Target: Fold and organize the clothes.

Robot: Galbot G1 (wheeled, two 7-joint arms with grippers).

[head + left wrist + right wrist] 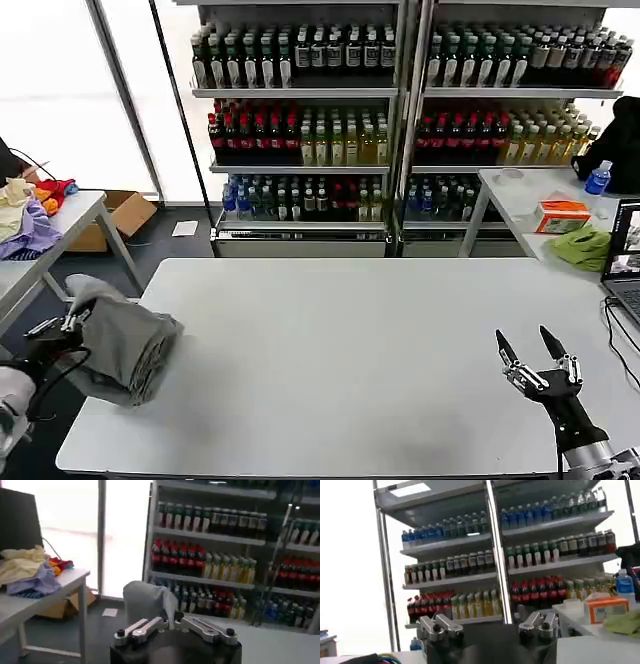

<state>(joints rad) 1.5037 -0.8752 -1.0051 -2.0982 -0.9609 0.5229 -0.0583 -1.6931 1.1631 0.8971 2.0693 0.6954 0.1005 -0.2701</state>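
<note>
We see tall shelves [400,120] of bottled drinks along the back, with bright windows [60,90] to their left. A grey table [380,340] fills the foreground on a dark floor [180,255]. A side table [60,225] stands left, a cardboard box [125,212] beneath it; another table [520,195] stands right.

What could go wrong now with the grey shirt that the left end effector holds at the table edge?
The grey shirt hangs partly over the table edge, pinched by the left end effector; it could slide off if released. Its folds look loose and may open. The right end effector is open, far away, so cannot support it.
</note>
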